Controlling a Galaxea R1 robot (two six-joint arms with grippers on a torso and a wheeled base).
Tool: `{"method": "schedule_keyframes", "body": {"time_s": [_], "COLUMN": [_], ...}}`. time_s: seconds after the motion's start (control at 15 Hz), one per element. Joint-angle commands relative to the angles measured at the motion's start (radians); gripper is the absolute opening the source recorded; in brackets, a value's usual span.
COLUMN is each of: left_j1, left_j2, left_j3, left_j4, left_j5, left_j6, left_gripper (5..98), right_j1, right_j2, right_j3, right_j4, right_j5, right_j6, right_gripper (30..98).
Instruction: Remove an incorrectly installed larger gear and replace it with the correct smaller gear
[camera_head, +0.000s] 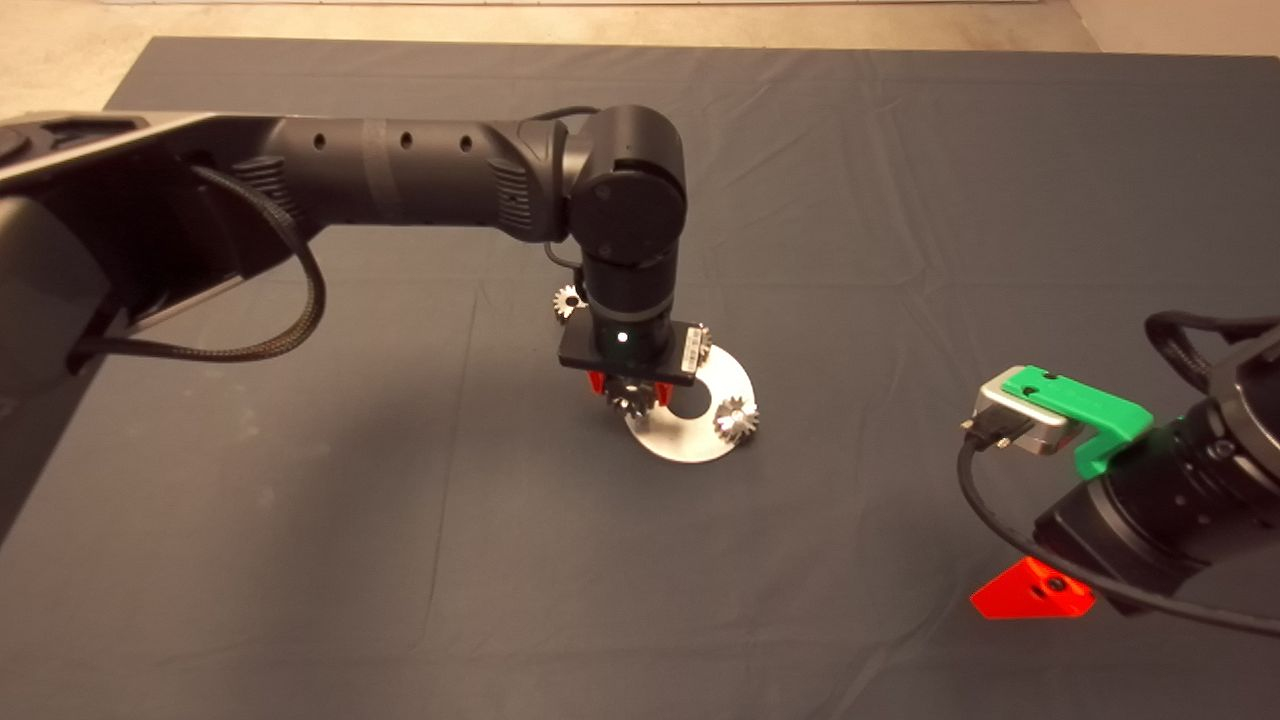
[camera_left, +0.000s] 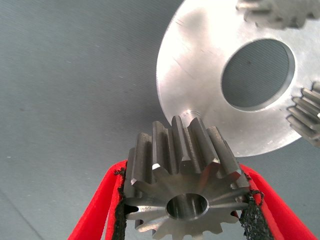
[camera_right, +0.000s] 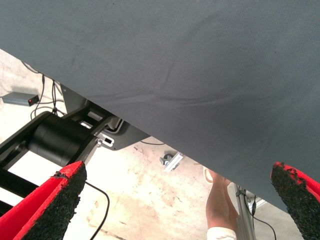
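My left gripper (camera_head: 630, 390) stands over the near left edge of the round silver plate (camera_head: 690, 440). It is shut on the larger gear (camera_left: 180, 175), dull dark-grey steel with a round centre hole, held between both red fingers (camera_left: 100, 210). The gear hangs just over a short peg (camera_left: 191, 114) at the plate's rim. The smaller gear (camera_head: 568, 300), bright and star-like, lies on the mat behind the left wrist, partly hidden by it. My right gripper (camera_right: 175, 200) is open and empty, parked at the lower right (camera_head: 1030, 592).
The plate (camera_left: 200, 60) has a big centre hole (camera_left: 257, 74). Two more gears sit on it, one at the near right (camera_head: 735, 418) and one at the far edge (camera_head: 703, 340). A person's leg (camera_right: 220, 200) shows on the floor beyond the mat.
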Motion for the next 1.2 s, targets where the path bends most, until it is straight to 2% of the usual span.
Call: {"method": "schedule_keyframes", "body": {"time_s": [0.0, 0.13, 0.33, 0.6, 0.67, 1.13], "left_j1": [-0.026, -0.021, -0.004, 0.105, 0.114, 0.121], "left_j2": [-0.153, -0.216, -0.246, -0.253, -0.258, -0.270], "left_j3": [0.147, 0.175, 0.186, 0.182, 0.186, 0.188], "left_j4": [-0.015, -0.009, 0.011, 0.091, 0.098, 0.104], "left_j5": [0.066, 0.063, 0.066, 0.066, 0.066, 0.064], "left_j6": [-0.060, -0.054, -0.043, -0.040, -0.042, -0.040], "left_gripper": [44.5, 44.4, 44.4, 44.3, 44.3, 44.1], "right_j1": [0.017, 0.017, 0.017, 0.016, 0.015, 0.015], "right_j2": [0.003, 0.003, 0.003, 0.003, 0.003, 0.003], "right_j3": [0.004, 0.003, 0.003, 0.004, 0.003, 0.003], "right_j4": [0.032, 0.032, 0.031, 0.032, 0.032, 0.032], "right_j5": [-0.001, -0.001, 0.001, -0.001, -0.001, -0.001], "right_j6": [0.002, 0.001, 0.002, 0.002, 0.001, 0.002], "right_gripper": [97.7, 97.7, 97.7, 97.7, 97.7, 97.7]}}
